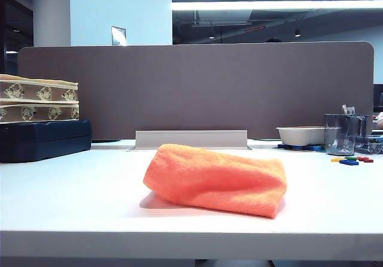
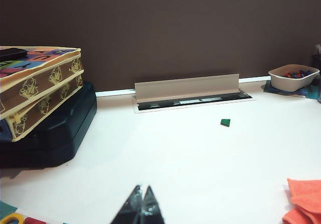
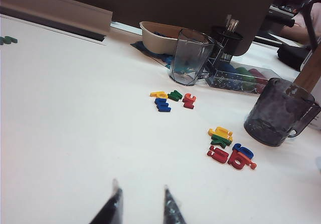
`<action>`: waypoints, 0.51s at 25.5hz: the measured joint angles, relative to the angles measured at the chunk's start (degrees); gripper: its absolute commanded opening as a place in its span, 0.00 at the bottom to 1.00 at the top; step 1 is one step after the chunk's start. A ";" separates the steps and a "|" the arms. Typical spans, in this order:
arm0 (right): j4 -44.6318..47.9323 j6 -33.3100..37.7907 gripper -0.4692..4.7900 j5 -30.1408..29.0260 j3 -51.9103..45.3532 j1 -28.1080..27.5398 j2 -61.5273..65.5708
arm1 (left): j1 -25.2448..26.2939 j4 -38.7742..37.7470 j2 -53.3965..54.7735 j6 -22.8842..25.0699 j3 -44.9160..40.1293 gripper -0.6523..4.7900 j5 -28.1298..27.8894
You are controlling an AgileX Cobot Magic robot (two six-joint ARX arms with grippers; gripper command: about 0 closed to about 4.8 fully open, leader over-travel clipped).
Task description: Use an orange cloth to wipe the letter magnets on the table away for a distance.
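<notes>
The orange cloth [image 1: 215,180] lies rumpled on the middle of the white table [image 1: 72,189], with no gripper on it; its edge [image 2: 305,204] shows in the left wrist view. Letter magnets [image 1: 352,158] lie at the far right of the table. In the right wrist view they form two small clusters [image 3: 173,99] [image 3: 228,148] ahead of my right gripper [image 3: 140,186], which is open and empty above bare table. One green magnet [image 2: 225,122] lies alone near the back. My left gripper [image 2: 142,189] is shut and empty. Neither gripper shows in the exterior view.
Two patterned boxes [image 1: 39,102] sit stacked on a dark case [image 1: 45,138] at the left. A white bowl [image 1: 300,135], a clear cup [image 3: 189,57] and a dark mug [image 3: 278,112] stand near the magnets. A brown divider panel [image 1: 197,87] closes the back edge.
</notes>
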 measured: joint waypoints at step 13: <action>-0.02 0.13 0.29 0.04 0.00 0.09 0.00 | 0.00 -1.27 0.00 0.00 0.00 0.11 0.00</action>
